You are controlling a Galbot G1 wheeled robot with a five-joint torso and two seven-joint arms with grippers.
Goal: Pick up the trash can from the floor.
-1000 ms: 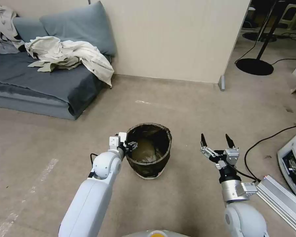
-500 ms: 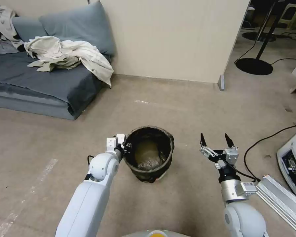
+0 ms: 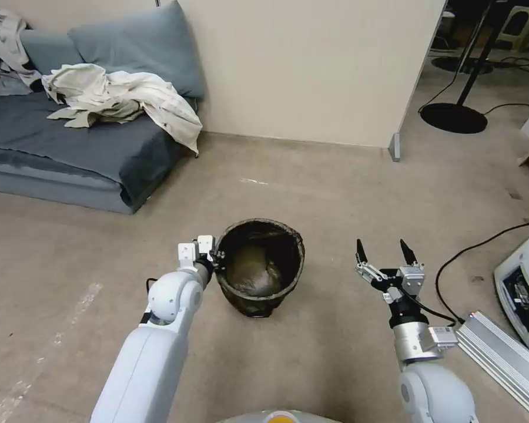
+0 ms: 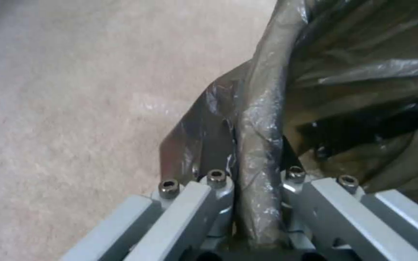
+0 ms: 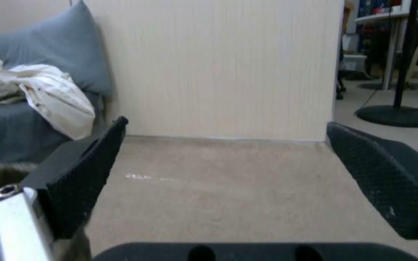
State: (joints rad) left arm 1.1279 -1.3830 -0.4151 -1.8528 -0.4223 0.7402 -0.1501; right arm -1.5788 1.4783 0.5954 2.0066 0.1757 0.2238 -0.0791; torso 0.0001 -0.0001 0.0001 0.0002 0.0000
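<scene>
**Left tool lifting the trash can by its rim**

Since the earlier frames the trash can (image 3: 260, 267) is showing less and less of its white base, and the left arm is sitting further toward the robot's left and closer to the camera. The left tool (image 3: 217, 258) is clenching the bag-covered rim on the can's left side; in the left wrist view the rim (image 4: 259, 152) is passing straight between the two fingers (image 4: 218, 192), which are pressing the crinkled dark bag against it. The can is tilting slightly, its mouth facing up toward the head camera, above the beige floor (image 3: 335, 194) directly ahead of the robot. The right tool (image 3: 382, 254) is hovering to the can's right, well apart from it, its black fingers (image 5: 78, 174) spread wide and gripping nothing.
</scene>
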